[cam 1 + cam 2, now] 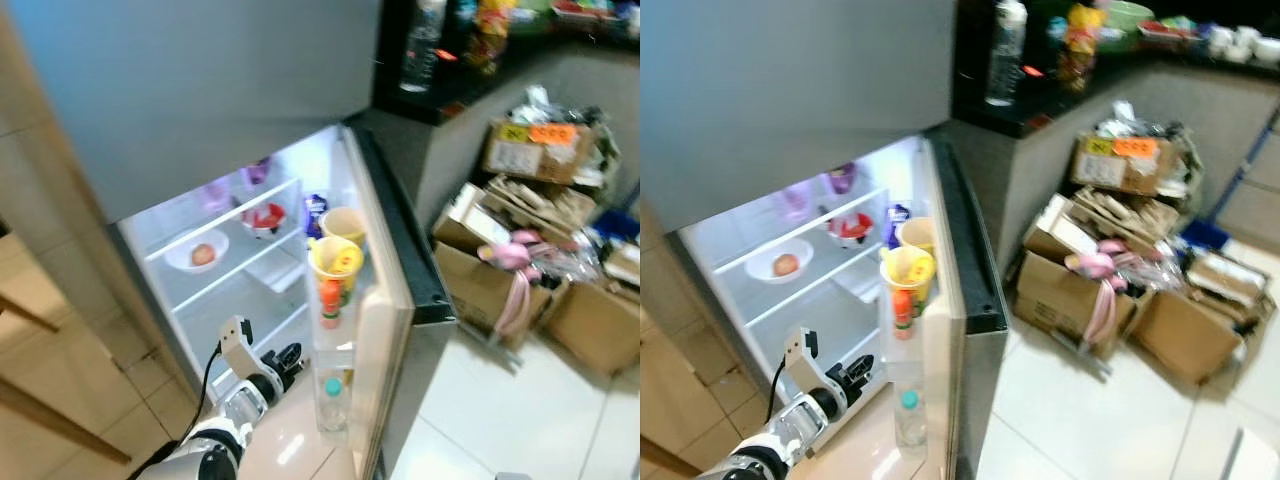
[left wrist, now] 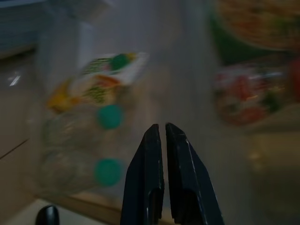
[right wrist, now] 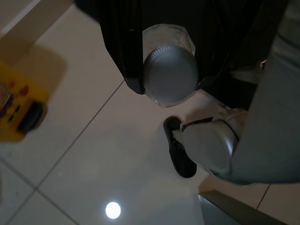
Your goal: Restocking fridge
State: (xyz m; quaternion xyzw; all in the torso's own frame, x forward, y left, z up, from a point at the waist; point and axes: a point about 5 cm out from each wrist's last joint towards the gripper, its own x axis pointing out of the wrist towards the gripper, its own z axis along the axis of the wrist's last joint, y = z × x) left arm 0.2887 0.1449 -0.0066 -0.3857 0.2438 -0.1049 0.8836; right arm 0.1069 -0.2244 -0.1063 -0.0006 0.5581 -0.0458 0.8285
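left pincer [image 1: 290,357] before lit fridge [image 1: 240,250]

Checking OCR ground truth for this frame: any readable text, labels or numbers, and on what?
None can be read.
Orange sticker on a cardboard box: dark marks, too blurred.
Yellow sticker beside it: too blurred.
Yellow cup in the fridge door: print, too small.
Packet in the left wrist view: green and orange print, blurred.
Left gripper: no markings.
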